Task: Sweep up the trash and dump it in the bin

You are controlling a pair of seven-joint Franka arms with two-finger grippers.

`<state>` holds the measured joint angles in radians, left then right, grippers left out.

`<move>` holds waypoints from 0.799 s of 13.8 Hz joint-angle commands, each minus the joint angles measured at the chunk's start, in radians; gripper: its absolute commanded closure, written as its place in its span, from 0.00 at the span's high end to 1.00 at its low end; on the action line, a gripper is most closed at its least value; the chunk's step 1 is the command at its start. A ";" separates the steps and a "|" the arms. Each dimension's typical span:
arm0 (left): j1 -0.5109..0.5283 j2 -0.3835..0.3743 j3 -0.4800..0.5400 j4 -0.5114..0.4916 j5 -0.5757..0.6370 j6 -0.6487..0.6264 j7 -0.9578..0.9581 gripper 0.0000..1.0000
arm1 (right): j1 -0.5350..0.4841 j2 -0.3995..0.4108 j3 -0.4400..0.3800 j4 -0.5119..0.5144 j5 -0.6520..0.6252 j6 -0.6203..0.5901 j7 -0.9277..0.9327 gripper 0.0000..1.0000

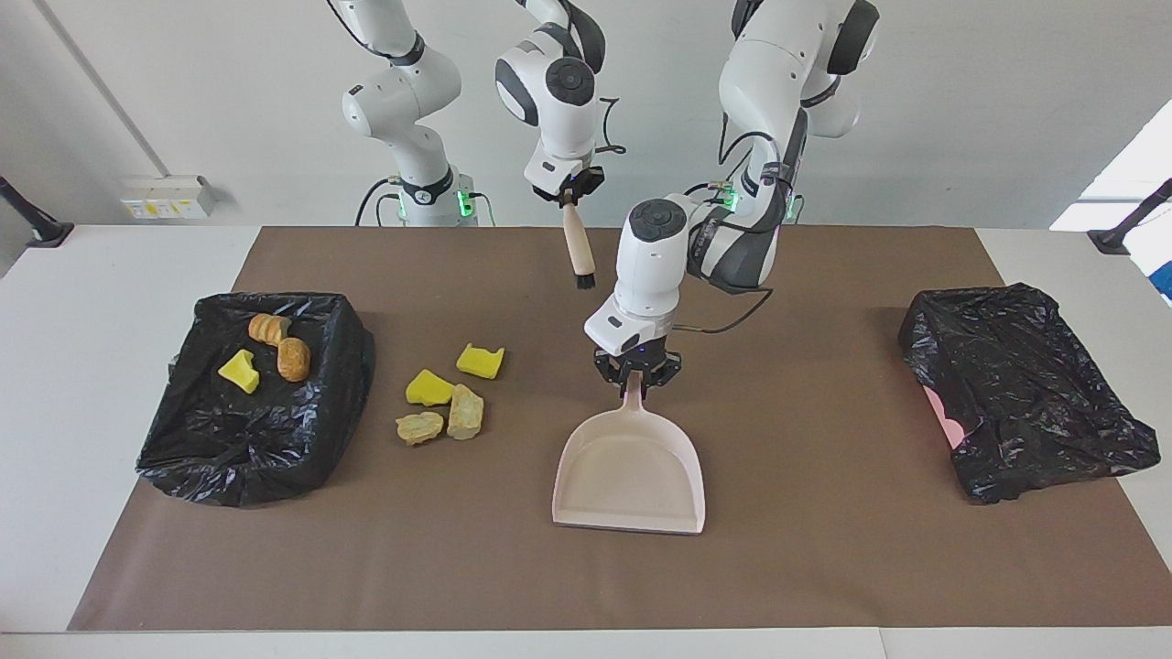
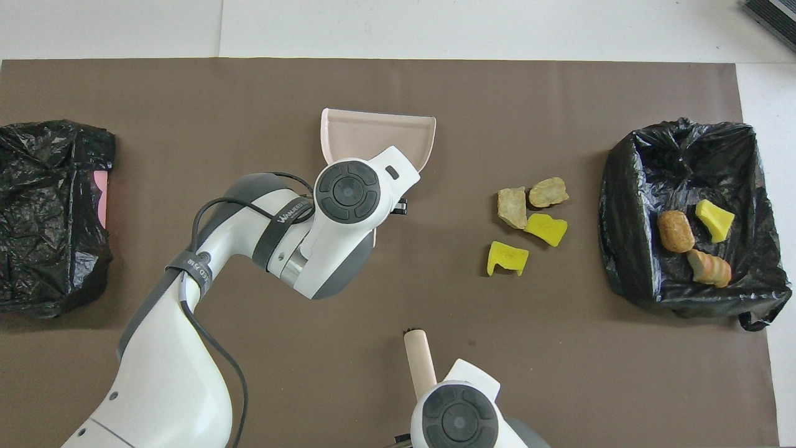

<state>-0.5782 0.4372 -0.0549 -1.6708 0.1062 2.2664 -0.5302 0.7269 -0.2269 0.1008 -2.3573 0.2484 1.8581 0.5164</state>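
My left gripper (image 1: 636,377) is shut on the handle of the beige dustpan (image 1: 632,471), which rests on the brown mat with its mouth facing away from the robots. My right gripper (image 1: 568,189) holds the beige brush (image 1: 579,247) in the air, bristles down, over the mat's edge nearest the robots. Several trash lumps lie between the dustpan and the bin: two yellow chunks (image 1: 480,361) (image 1: 428,388) and two tan pieces (image 1: 465,412) (image 1: 418,427). The black-lined bin (image 1: 247,458) holds three more lumps (image 1: 293,359). In the overhead view the left wrist hides the dustpan (image 2: 373,134) handle.
A second black-bagged container (image 1: 1025,403) sits at the left arm's end of the table, a pink patch showing at its side. The brown mat (image 1: 824,567) covers most of the white table.
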 commanded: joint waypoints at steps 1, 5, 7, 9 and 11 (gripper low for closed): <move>0.014 -0.083 0.004 -0.024 0.021 -0.078 0.115 0.00 | -0.011 -0.019 -0.001 -0.005 -0.064 -0.036 -0.027 0.00; 0.044 -0.121 0.004 -0.029 0.018 -0.257 0.497 0.00 | -0.112 -0.045 0.002 0.033 -0.233 -0.099 -0.110 0.00; 0.066 -0.121 0.003 -0.029 0.010 -0.286 0.669 0.00 | -0.171 -0.008 0.003 0.068 -0.320 -0.089 -0.099 0.00; 0.084 -0.121 0.003 -0.029 0.009 -0.297 0.864 0.00 | -0.294 0.088 0.003 0.158 -0.354 -0.062 -0.116 0.00; 0.086 -0.123 0.003 -0.035 0.009 -0.309 0.999 0.00 | -0.415 0.196 0.003 0.277 -0.360 -0.039 -0.206 0.00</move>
<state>-0.5003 0.3363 -0.0467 -1.6840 0.1098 1.9745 0.3572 0.4144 -0.1658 0.0960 -2.2199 -0.0972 1.8193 0.3866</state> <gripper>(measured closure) 0.683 0.744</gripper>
